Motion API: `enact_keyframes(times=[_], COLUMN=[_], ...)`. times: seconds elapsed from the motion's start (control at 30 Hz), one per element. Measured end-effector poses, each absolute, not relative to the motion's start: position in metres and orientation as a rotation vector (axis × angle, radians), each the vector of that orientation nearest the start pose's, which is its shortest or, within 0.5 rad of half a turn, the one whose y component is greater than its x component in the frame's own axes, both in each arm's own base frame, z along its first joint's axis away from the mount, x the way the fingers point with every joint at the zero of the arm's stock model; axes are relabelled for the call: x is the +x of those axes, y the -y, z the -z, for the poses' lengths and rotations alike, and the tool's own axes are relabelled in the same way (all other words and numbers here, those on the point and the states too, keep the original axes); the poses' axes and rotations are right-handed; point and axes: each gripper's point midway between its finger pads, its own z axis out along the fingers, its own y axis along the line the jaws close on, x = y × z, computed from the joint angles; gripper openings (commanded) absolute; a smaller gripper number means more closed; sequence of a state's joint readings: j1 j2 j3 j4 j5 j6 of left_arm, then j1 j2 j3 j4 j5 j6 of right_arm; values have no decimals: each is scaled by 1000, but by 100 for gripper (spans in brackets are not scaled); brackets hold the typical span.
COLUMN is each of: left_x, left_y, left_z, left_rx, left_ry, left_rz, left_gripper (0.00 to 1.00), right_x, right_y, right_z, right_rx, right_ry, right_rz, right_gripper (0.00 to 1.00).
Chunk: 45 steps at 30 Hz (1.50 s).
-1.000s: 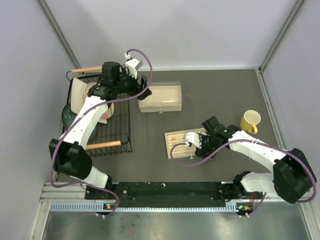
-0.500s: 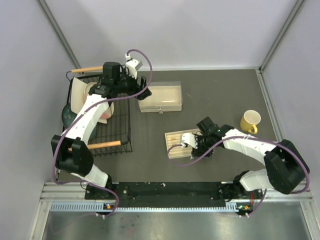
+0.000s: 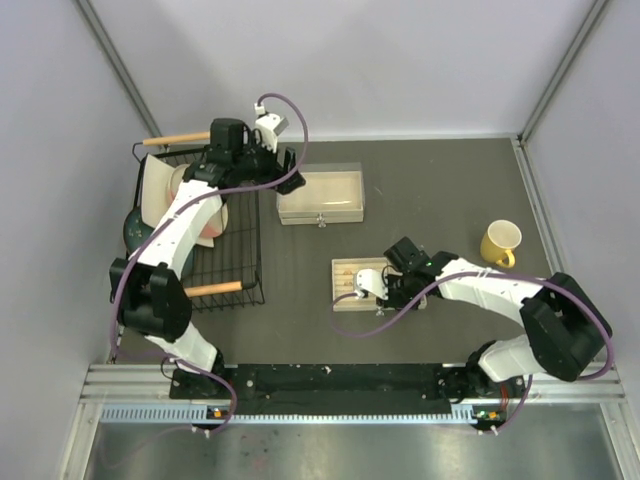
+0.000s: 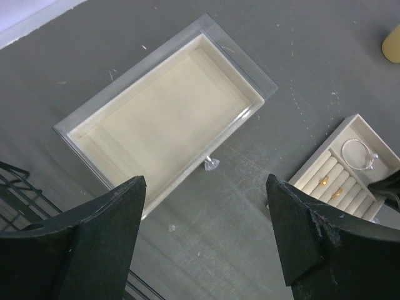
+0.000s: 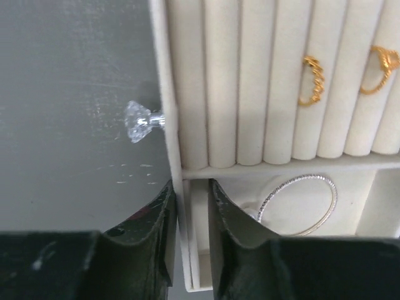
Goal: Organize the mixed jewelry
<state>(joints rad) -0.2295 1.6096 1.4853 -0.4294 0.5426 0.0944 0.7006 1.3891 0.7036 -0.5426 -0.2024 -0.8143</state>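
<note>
Dark grey tabletop (image 3: 440, 170) is seen throughout. At the overhead view's upper left, beside a wire rack (image 3: 225, 270), the left gripper (image 4: 206, 187) is held wide open and empty over a beige-lined box (image 4: 169, 119). Right of centre, the slotted tray (image 5: 222, 75) is pinched at its knobbed wall by the right gripper (image 5: 190, 194). Two gold rings (image 5: 310, 81) are seated in its rolls, and the silver bracelet hoop (image 5: 300, 179) is laid in the compartment below.

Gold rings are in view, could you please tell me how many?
2: one gold ring in the slotted tray, another further right along it. Others may lie out of frame.
</note>
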Motion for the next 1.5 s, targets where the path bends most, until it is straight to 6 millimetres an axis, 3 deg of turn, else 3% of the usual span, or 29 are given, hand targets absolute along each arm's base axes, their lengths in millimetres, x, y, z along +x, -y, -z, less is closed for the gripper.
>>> enact_keyframes(times=[0.1, 0.27, 0.47, 0.77, 0.93, 1.1, 1.5], left_x=[431, 461, 509, 563, 570, 574, 584], left_y=[190, 196, 202, 207, 228, 242, 229], left_z=[-254, -247, -231, -221, -220, -204, -146], left_rx=[652, 612, 524, 424, 423, 424, 364], left_ry=[-1995, -2015, -2056, -2082, -2085, -2117, -2254], left_rz=[654, 658, 647, 475, 384, 336, 209], left_gripper=[83, 85, 88, 89, 89, 89, 88], right_x=[190, 189, 190, 194, 192, 193, 196], right_y=[-175, -176, -178, -189, -196, -201, -208], right_z=[-18, -18, -21, -40, -50, -64, -77], right_rx=[-1960, -1959, -1945, -1949, -1955, -1938, -1924], right_ry=[-1972, -1981, -1991, -1978, -1954, -1930, -1908], right_rz=[-259, -260, -261, -225, -203, -191, -161], right_gripper=[0, 0, 0, 0, 0, 0, 0])
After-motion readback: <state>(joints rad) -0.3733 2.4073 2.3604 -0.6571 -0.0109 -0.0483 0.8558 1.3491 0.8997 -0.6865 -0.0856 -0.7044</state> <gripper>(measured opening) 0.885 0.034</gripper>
